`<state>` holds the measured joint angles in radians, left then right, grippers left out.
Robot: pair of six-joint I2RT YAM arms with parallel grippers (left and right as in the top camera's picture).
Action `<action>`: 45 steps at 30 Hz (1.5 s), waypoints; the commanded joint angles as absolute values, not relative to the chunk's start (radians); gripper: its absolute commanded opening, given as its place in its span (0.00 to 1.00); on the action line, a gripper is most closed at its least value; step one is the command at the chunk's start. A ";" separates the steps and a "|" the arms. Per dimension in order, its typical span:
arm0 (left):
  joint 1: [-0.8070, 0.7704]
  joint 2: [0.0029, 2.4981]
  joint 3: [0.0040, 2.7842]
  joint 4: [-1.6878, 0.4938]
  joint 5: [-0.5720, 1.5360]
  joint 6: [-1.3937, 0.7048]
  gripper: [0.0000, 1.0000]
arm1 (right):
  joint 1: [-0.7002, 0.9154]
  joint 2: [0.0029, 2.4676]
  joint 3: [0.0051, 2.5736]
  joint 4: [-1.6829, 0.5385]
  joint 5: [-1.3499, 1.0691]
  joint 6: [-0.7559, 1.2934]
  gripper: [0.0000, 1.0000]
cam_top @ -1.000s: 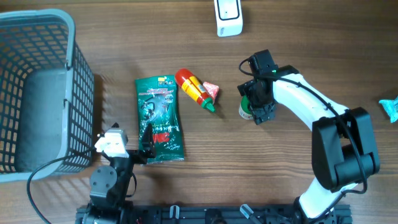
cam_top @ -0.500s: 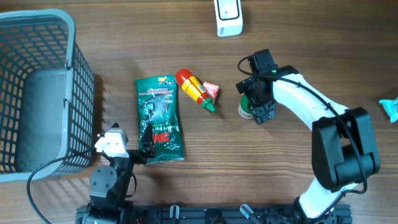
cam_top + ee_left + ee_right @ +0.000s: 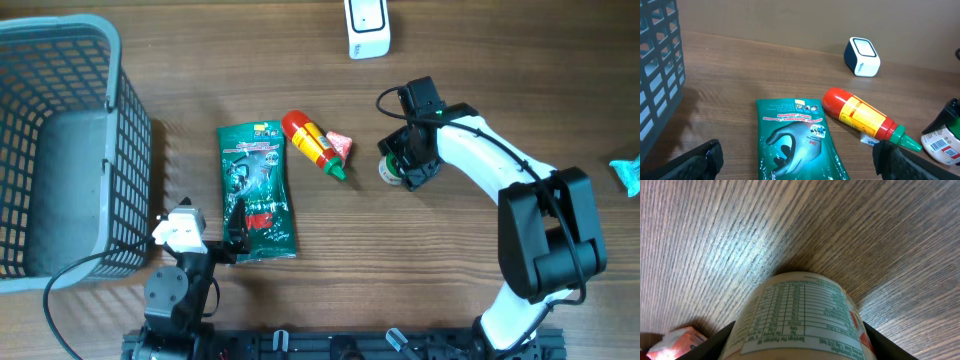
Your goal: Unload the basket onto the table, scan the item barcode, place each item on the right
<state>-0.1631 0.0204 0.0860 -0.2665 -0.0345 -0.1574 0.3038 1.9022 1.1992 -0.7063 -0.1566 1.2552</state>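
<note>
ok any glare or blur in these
overhead: even light, soft shadow beside the basket; left wrist: table sharp, fingers in the bottom corners dark and soft; right wrist: pale sheen on the table, grain looks bowed, tub very close, label fairly sharp

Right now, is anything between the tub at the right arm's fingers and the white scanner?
Nothing visible is. Only bare table lies between the tub and the scanner; the red bottle sits off to the left.

can (image 3: 800, 315): nutrition table, print too blurred; barcode on label | green packet (image 3: 795, 135): print too small
</note>
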 commanded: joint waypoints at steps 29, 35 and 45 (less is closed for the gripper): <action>-0.160 0.016 0.082 -0.265 -0.027 -0.138 1.00 | 0.303 1.943 1.296 -1.017 -0.078 0.753 1.00; -0.160 0.016 0.082 -0.265 -0.026 -0.138 1.00 | 0.303 1.944 1.222 -0.889 -0.080 0.821 0.84; -0.160 0.016 0.082 -0.265 -0.027 -0.138 1.00 | 0.303 1.960 1.217 -0.874 -0.080 0.841 0.70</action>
<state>-0.1635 0.0204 0.0860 -0.2661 -0.0349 -0.1574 0.3038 1.9308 1.2442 -0.8829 -0.0761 0.8288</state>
